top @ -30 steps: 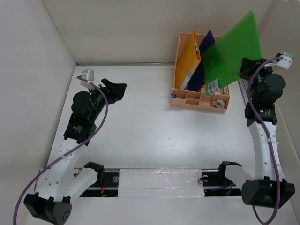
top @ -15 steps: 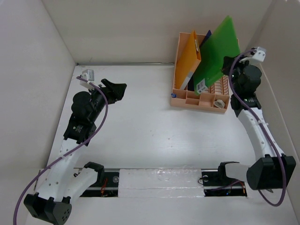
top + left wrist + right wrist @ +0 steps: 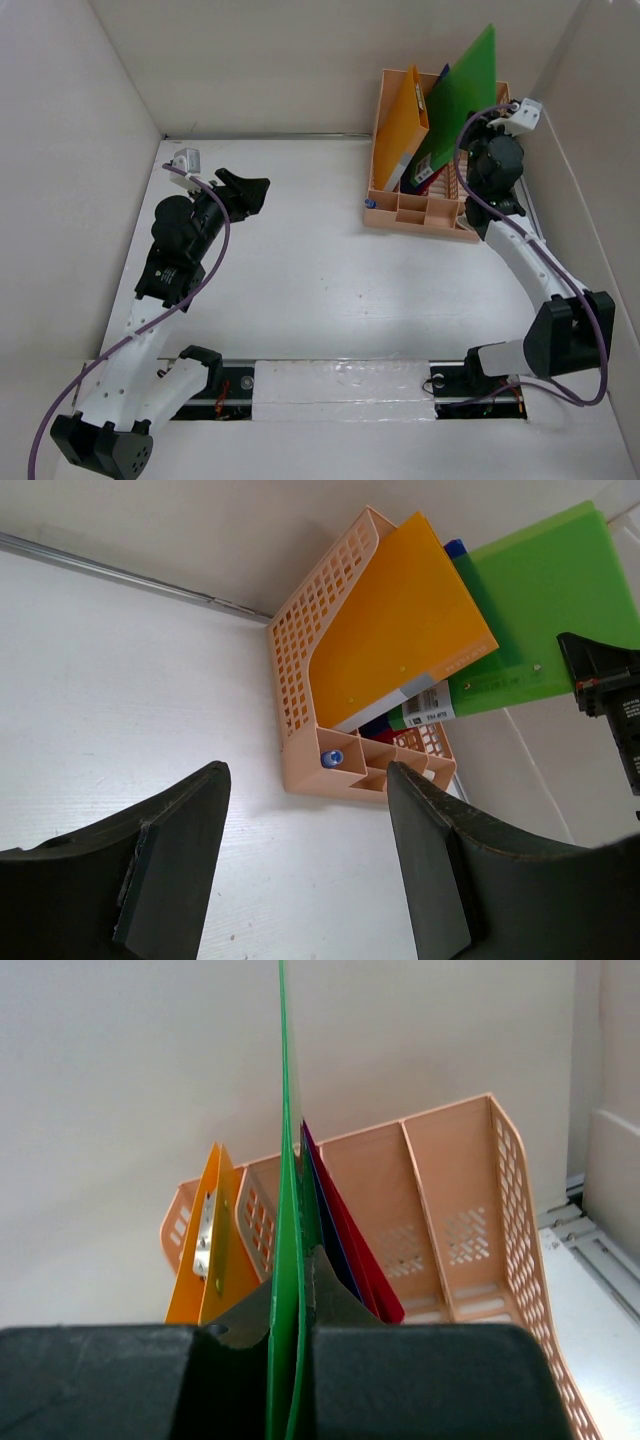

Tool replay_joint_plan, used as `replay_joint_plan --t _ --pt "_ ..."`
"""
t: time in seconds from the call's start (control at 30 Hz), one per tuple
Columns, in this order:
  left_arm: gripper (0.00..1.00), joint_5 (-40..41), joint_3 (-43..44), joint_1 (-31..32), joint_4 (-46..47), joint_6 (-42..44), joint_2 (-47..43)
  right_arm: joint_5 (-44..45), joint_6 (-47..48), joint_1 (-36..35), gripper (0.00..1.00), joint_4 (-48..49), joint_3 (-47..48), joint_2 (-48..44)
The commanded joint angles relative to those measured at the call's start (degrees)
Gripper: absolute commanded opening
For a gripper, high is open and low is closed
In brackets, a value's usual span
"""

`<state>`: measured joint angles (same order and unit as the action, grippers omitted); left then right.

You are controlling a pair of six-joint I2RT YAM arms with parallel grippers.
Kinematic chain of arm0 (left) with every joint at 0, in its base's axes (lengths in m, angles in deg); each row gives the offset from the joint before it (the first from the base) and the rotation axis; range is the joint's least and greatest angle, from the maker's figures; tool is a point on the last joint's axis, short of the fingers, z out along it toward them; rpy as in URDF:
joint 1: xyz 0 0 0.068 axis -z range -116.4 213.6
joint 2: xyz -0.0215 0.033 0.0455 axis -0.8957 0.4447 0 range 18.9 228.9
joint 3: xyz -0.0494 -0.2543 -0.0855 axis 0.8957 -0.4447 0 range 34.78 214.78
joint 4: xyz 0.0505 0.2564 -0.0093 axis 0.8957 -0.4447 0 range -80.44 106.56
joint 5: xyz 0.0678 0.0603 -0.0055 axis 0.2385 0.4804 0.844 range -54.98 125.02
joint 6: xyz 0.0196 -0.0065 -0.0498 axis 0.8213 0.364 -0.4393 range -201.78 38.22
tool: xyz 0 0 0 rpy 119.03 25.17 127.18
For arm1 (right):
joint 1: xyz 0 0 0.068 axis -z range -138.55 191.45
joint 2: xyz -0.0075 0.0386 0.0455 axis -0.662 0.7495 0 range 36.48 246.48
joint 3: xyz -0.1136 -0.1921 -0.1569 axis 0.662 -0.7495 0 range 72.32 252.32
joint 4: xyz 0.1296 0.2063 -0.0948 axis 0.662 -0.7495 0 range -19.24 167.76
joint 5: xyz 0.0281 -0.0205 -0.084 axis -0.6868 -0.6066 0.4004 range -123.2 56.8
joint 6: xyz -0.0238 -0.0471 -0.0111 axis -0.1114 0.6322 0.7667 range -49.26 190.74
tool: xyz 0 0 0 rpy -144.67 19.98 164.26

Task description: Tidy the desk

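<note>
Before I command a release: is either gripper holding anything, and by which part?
The right gripper pinches the green folder by its edge nearest that arm. The left gripper is open and empty.

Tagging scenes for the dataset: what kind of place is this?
Likely a lab mock-up of an office workspace, not a real office: white desk boxed in by plain walls, a peach file rack holding coloured folders, robot arms at a taped rail.

A: Rack contents?
B: Peach slotted file rack [image 3: 379, 130], far right. Orange folder [image 3: 405, 125] at its left side, green folder [image 3: 468, 85] leaning beside it, then blue folder [image 3: 454, 548] and red folder [image 3: 368, 1275].
A: Front compartments?
B: One small blue-capped item [image 3: 331, 757]; the rest is unclear.
</note>
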<state>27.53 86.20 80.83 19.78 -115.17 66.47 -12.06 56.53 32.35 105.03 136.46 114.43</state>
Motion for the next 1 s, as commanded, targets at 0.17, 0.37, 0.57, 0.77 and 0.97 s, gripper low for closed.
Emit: replay_joint_plan --t 0.17,0.37,0.57,0.77,0.97 --pt "0.59 -0.5 -0.4 0.0 3.0 0.3 0.2 4.2 4.8 -1.8 0.00 12.3 1.6 2.7" --pt "0.59 -1.3 -0.1 0.0 3.0 0.3 1.2 2.7 4.9 -1.8 0.00 12.5 0.0 5.3" --pt "0.59 -0.4 -0.2 0.0 2.9 0.4 1.0 1.5 4.7 -2.3 0.00 10.3 0.6 8.4" --pt "0.59 -1.0 -0.1 0.0 2.8 0.6 1.3 0.9 3.1 -2.3 0.00 9.0 -0.9 8.5" --pt "0.59 -1.3 -0.1 0.0 2.8 0.6 1.4 -0.6 2.6 -2.8 0.00 5.3 0.3 9.8"
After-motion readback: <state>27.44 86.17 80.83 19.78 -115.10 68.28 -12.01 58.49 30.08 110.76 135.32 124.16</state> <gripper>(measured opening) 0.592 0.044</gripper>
